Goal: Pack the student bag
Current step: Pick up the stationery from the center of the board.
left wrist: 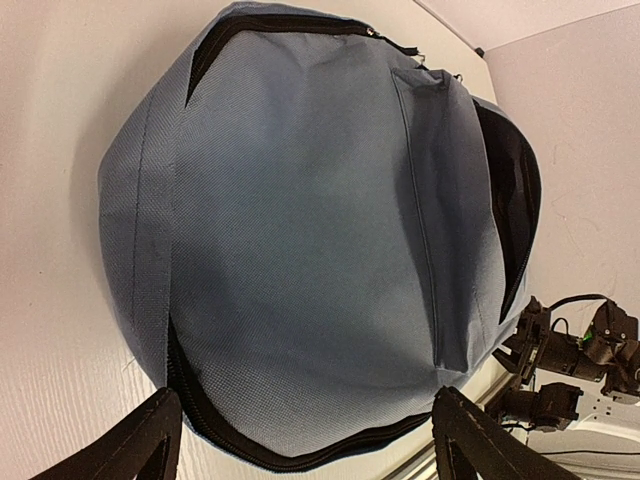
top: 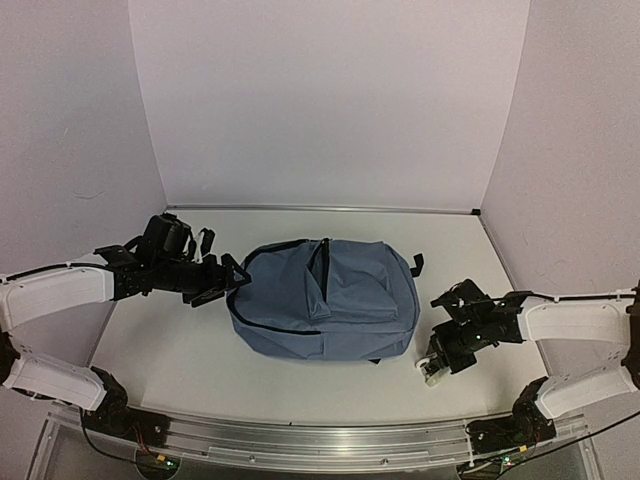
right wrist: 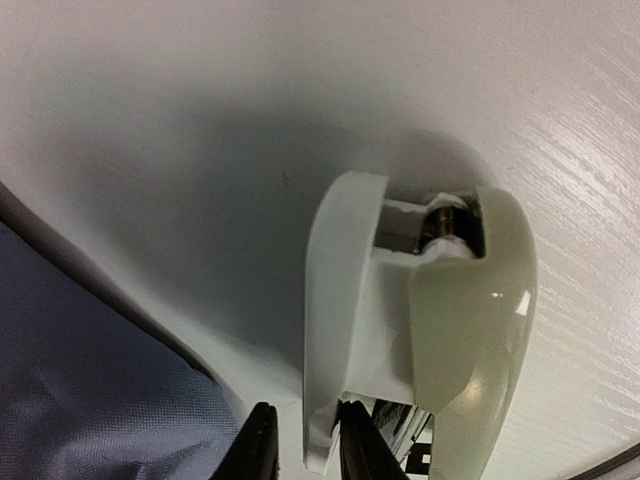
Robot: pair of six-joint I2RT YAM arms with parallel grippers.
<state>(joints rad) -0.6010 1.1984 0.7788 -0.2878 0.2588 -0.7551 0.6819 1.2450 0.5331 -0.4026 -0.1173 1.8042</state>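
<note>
Progress: early, by my reading.

Top external view: the student bag (top: 325, 300) lies flat in the middle of the surface (top: 170, 350), front pocket up, between the two arms. The left tool (top: 232, 278) sits at the bag's left edge. The right tool (top: 437, 365) is low, just beside the bag's right side, with a white plastic dispenser (top: 432, 372) at its tip.

Left wrist view: the bag fills the frame. The left tool's fingers (left wrist: 150, 440) are spread wide apart and hold nothing. I cannot tell if they touch the fabric. A dark zip opening (left wrist: 505, 190) along the far side suggests one compartment is unzipped.

Right wrist view: the right tool's fingers (right wrist: 262, 445) are closing on the dispenser's lower white edge. The shell is white and pale green, with a small roller in a slot. The dispenser rests on bare surface with blue fabric in the lower left corner, so it is outside the bag.

Judged remaining: move the dispenser into the opening, release it, and zip the bag shut.
</note>
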